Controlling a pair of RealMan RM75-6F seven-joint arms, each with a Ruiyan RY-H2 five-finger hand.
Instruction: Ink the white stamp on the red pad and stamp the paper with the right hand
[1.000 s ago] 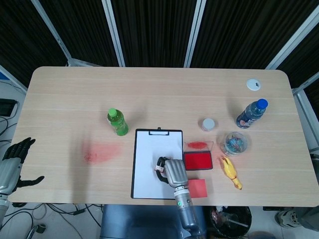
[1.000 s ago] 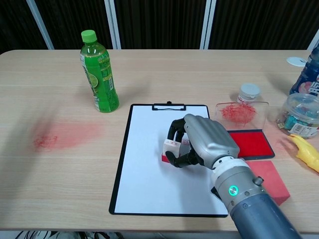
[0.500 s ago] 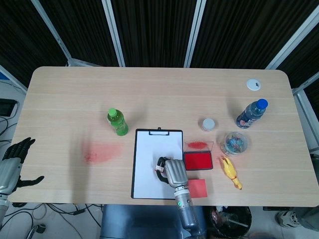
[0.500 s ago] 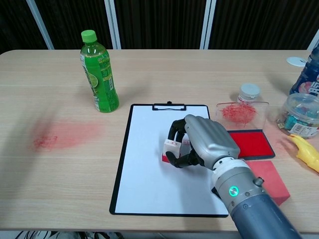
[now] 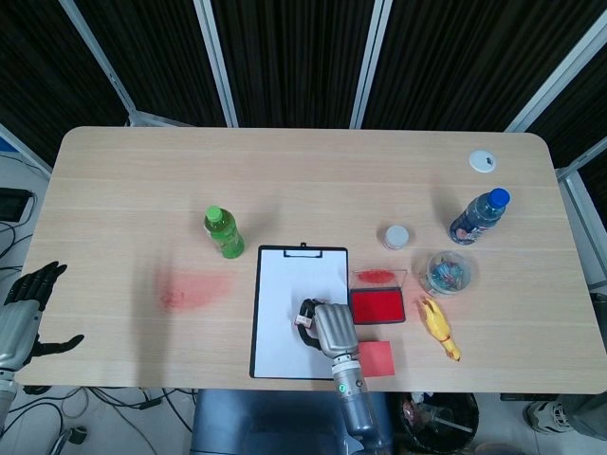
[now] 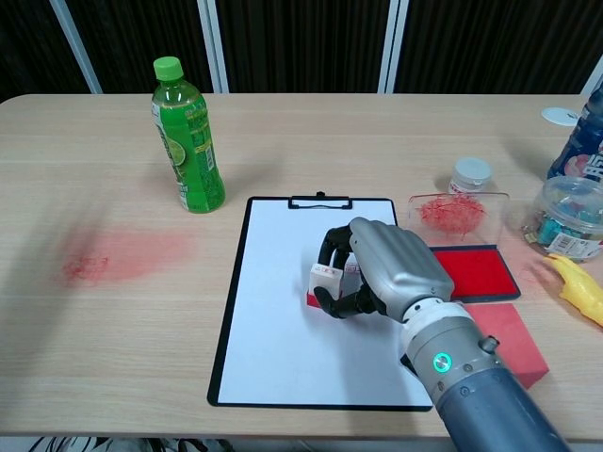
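The right hand [image 6: 386, 268] is curled around the white stamp [image 6: 327, 279], fingers wrapped over its top and side, and it holds the stamp down on the paper [image 6: 283, 311], near the middle of the sheet's width and about halfway along it. A strip of red shows at the stamp's base where it meets the sheet. The paper lies on a black clipboard [image 6: 229, 311] with its clip [image 6: 318, 201] at the far end.

Just beside the hand, off the clipboard's right edge, sits the red pad [image 6: 476, 271], its clear lid [image 6: 457, 215] folded back and smeared with red ink. A red block [image 6: 513, 344] lies on the table [image 6: 113, 358] near the forearm. Further right are a yellow rubber chicken [image 6: 579, 287], a clear tub [image 6: 565, 217] of small coloured bits, a blue-capped bottle [image 5: 477, 217] and a small white-capped jar [image 6: 470, 175]. A white round lid [image 5: 483, 160] lies near the far right corner.

To the left of the clipboard stands a green bottle [image 6: 187, 137], upright, and nearer the left edge a reddish stain [image 6: 118, 256] marks the wood.

The left hand [image 5: 24, 318] hangs off the table's left edge, fingers spread, holding nothing.
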